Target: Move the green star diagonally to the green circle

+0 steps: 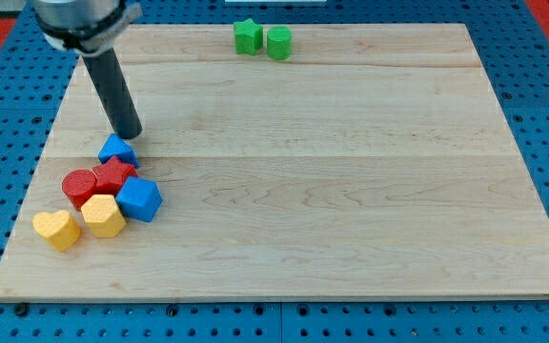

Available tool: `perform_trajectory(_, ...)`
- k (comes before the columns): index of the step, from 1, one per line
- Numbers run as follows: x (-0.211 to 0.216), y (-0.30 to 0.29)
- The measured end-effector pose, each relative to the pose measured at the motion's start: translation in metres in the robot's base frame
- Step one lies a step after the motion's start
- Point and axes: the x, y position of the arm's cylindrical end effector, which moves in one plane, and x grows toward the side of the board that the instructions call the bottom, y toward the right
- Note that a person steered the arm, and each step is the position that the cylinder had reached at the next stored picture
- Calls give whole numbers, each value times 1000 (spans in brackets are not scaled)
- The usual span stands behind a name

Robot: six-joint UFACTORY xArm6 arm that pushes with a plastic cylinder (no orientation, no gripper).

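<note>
Green star (248, 36) sits at the view's top edge of the board, touching or just beside the green circle (279, 43) on its right. Going left to right: yellow heart (56, 230), red cylinder (79, 185), yellow hexagon block (103, 215), red star-like block (114, 175), small blue block (117, 149), blue cube (140, 199) all clustered lower left; my tip (129, 135) is just above the small blue block, well apart from the greens. No fingers here, just a bare rod, nothing clamped. The star looks light, rigid, likely slides easily on the smooth wooden board (351, 191); no grasping, so push on a flat flank between points, else it may spin.
</note>
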Motion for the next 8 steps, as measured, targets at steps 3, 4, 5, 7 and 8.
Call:
perform_trajectory(3,-115,239)
perform_trajectory(4,-193,244)
perform_trajectory(5,-230,243)
perform_trajectory(7,-229,148)
perform_trajectory(8,-210,111)
